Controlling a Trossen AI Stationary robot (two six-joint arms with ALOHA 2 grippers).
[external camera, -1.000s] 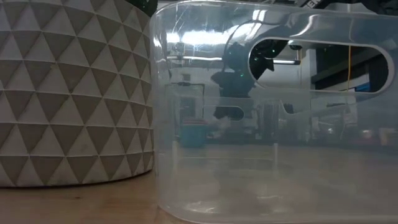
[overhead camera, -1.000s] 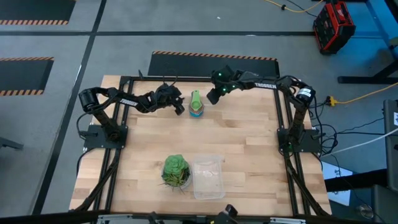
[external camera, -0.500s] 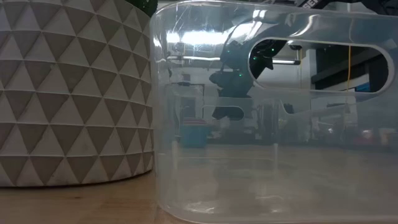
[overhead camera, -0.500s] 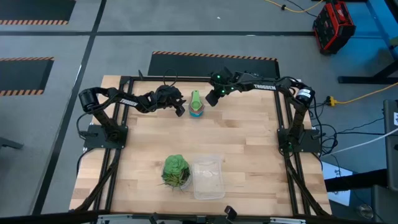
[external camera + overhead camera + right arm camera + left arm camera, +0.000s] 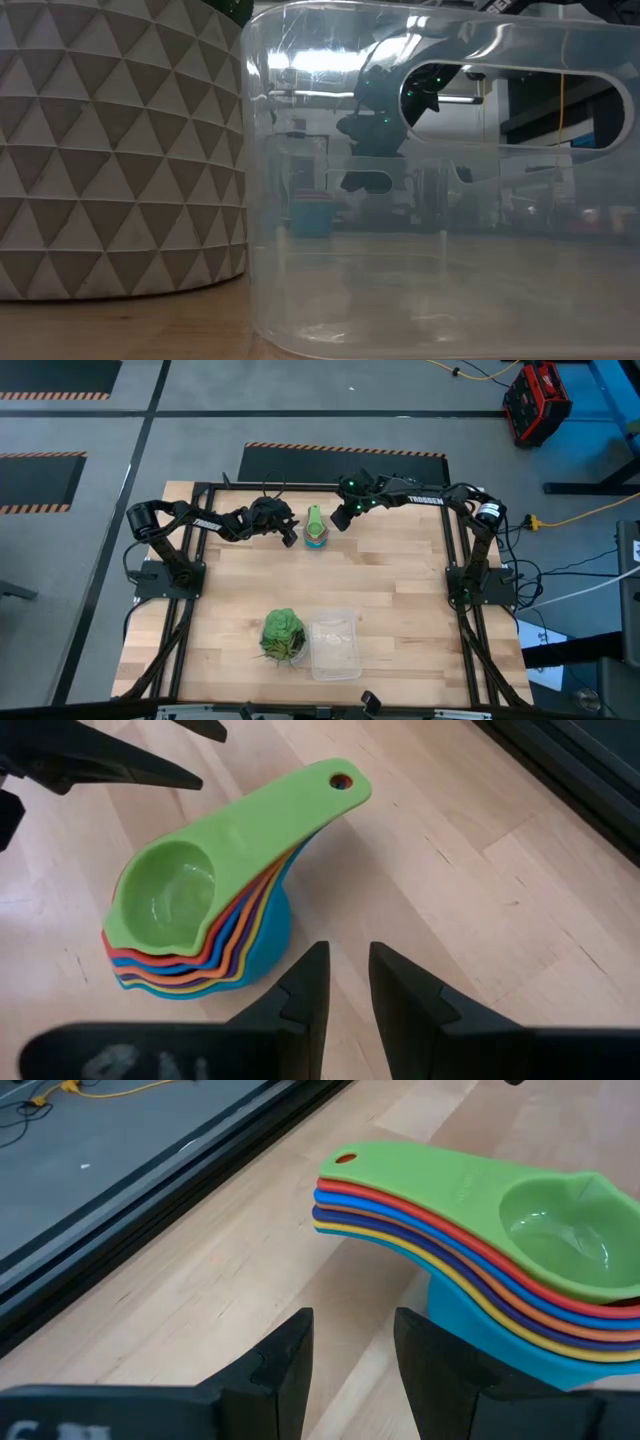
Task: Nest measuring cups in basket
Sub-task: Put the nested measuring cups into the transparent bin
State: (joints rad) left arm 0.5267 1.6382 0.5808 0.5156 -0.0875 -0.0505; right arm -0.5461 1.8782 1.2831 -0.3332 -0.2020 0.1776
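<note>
Cups (image 5: 316, 532) sit nested at the table's far edge, well apart from the basket (image 5: 335, 643). We see the left gripper (image 5: 352, 1355) and right gripper (image 5: 348, 982) flanking them, both parted, holding nothing.

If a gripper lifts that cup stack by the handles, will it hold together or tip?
The cups sit nested, so they would probably lift together. They look like thin plastic, likely light. The fanned handles overhang one side, so the stack may tilt.
</note>
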